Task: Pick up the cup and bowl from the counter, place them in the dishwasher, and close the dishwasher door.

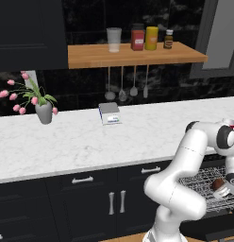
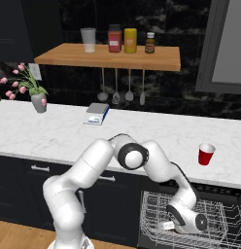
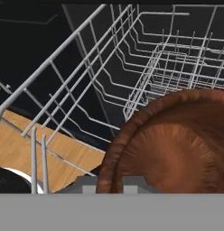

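The end effector is clamped on the bowl's rim, low inside the dishwasher rack. The cup stands on the counter.

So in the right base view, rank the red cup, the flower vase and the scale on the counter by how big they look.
Largest to smallest:
1. Scale
2. Cup
3. Flower vase, the pot alone

The cup and vase look close in size, and the vase stands farther from the camera, so that order is unsure.

- Vase with pink flowers, left on the marble.
- Scale near the wall.
- Tumbler, jars, bottle on wooden shelf.
- Utensils hanging beneath.
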